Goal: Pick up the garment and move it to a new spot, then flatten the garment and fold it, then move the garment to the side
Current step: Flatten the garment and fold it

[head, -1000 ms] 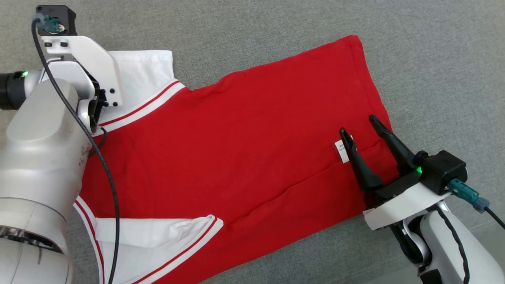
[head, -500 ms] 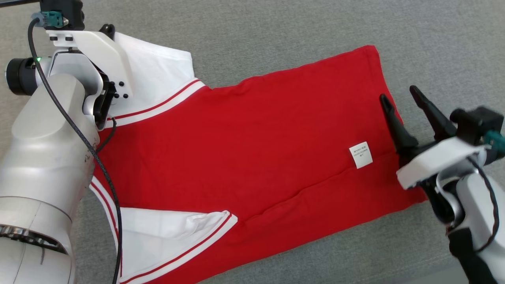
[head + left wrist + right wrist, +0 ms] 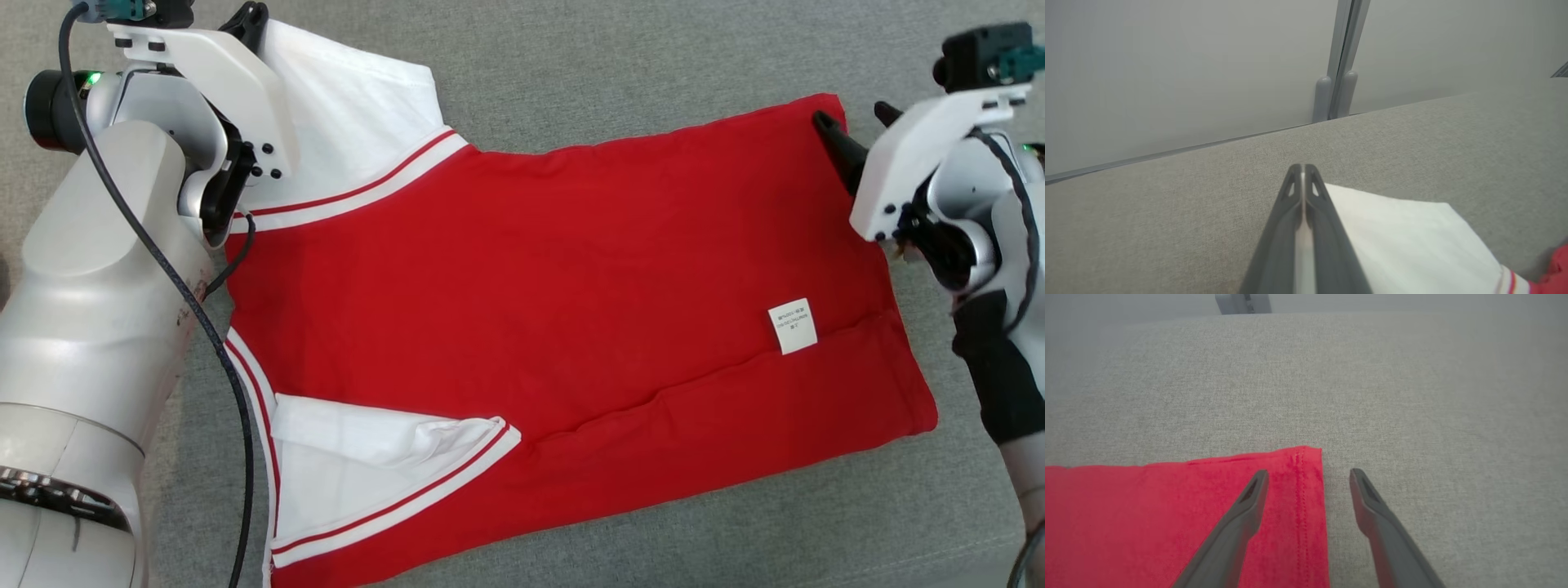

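Note:
The garment is a red shirt with white, red-striped sleeves, spread flat on a grey fabric surface. My left gripper is at the far left, shut on the outer corner of the upper white sleeve. In the left wrist view its fingers are pressed together, with a pale strip between them and the sleeve running off to the right. My right gripper is open at the garment's far right corner. Its fingers straddle the hem, one over the red cloth and one over the grey surface.
A white label lies on the red cloth near the right hem. The second white sleeve lies folded at the lower left. A pale wall with a grey post borders the surface's far edge. Open grey surface surrounds the garment.
The head camera has shifted. My right gripper has moved from beside the label to the far hem corner, still open. My left gripper has closed on the sleeve corner.

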